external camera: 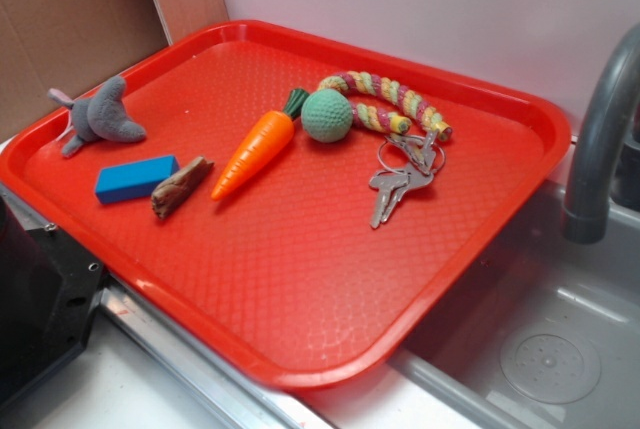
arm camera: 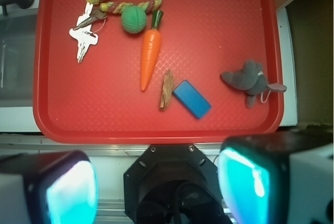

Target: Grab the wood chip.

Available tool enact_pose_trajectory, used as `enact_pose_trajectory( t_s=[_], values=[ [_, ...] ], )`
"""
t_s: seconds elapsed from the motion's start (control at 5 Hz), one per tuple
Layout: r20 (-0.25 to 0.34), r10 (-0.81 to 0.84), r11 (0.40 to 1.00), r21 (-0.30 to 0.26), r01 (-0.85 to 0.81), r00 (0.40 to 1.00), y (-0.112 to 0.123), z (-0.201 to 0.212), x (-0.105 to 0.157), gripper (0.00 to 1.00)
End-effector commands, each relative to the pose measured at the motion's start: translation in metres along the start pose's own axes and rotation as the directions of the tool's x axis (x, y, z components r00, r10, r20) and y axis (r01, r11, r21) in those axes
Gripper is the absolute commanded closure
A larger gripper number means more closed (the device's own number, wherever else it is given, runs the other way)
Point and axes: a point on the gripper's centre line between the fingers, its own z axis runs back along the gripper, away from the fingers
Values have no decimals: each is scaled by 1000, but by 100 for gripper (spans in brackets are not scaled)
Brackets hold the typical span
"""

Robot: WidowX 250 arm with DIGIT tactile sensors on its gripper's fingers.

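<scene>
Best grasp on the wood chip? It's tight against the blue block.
Grip the wood chip mid-length, across its narrow width, coming straight down from above. It lies flat on the red tray, long and thin. The middle of one long side sits close to or touching the blue block, so probably bias toward the far end, where both sides are clear. The carrot side has room. Gripper fingers look spread wide.

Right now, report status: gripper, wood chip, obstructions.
Gripper open, high above tray's near edge, holding nothing. Wood chip flat on tray, untouched. Blue block touching the middle of one long side, carrot close on the other side.
</scene>
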Motion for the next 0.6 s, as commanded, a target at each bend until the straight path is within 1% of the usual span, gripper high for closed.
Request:
enact_pose_trajectory(
  t_s=[0.0, 0.2, 0.4],
  values=[
    [0, 0, 1000, 0, 0, 1000, 0, 0, 0, 0],
    [-13, 249, 969, 6, -249, 968, 4, -51, 12, 0],
    [-19, 482, 876, 2, -482, 876, 2, -97, 14, 0]
  ],
)
